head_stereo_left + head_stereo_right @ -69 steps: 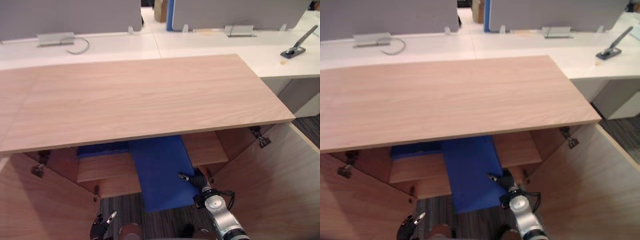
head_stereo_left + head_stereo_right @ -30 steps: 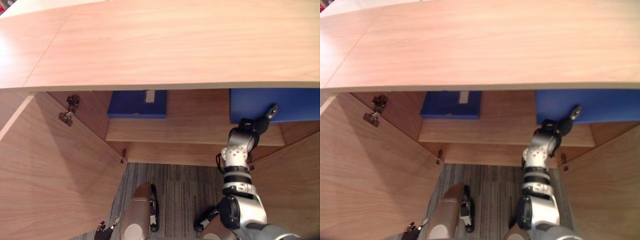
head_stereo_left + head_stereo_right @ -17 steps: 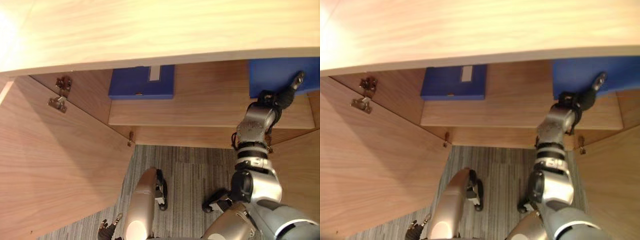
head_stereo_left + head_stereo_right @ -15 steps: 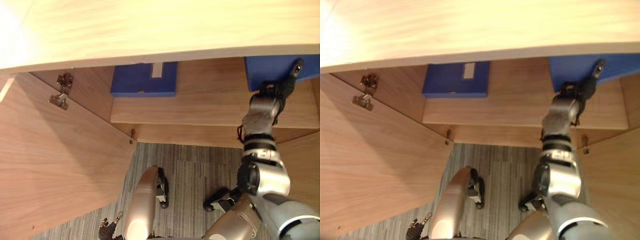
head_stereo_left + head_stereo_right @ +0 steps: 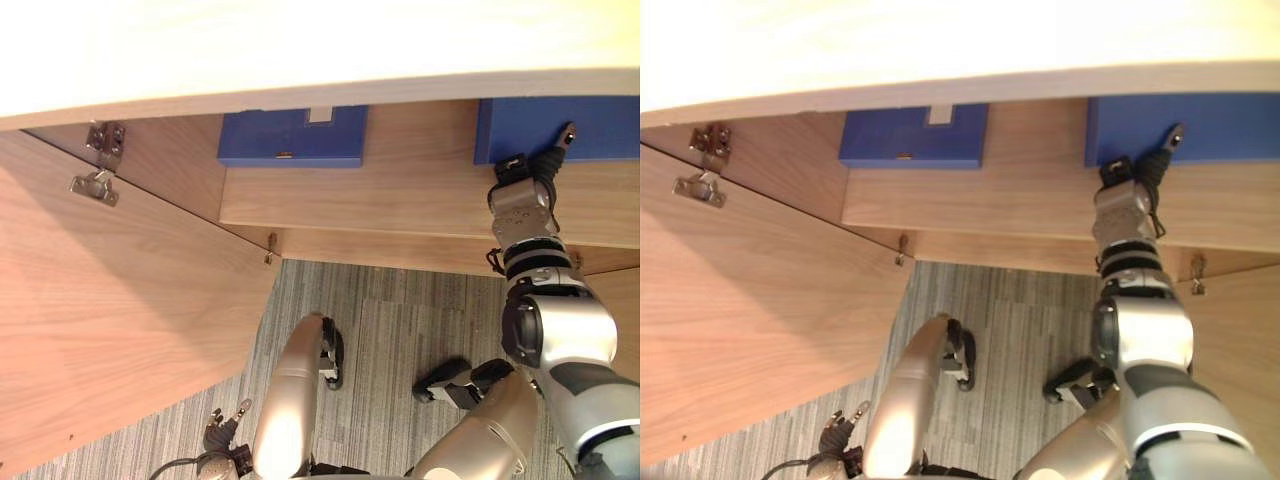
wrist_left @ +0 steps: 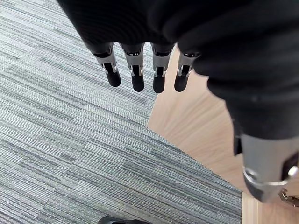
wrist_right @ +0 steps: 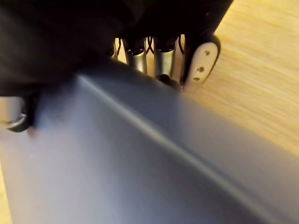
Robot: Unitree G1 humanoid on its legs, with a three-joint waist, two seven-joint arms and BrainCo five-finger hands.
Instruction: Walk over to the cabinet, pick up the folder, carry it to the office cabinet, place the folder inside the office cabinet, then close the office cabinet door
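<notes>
Here, in the left eye view, the blue folder lies flat on the right end of the shelf inside the office cabinet, most of it hidden under the cabinet top; the right hand is at its near edge; a second folder sits well apart at the shelf's left end; the left door stands open, and the left hand hangs low over the carpet; the step in hand is, I judge, the placing, nearly done; in the right eye view the blue folder's near edge runs parallel to the shelf front, so it sits square to the opening; its long axis probably runs left to right, though the top hides its depth; in the left wrist view the left hand's fingers are straight and relaxed, holding nothing; in the right wrist view the blue folder's face lies close across the right hand, shelf wood beyond; whether that hand clasps it or has let go I cannot tell; the next move calls for freeing the hand, drawing it clear of the shelf, then swinging the doors shut
</notes>
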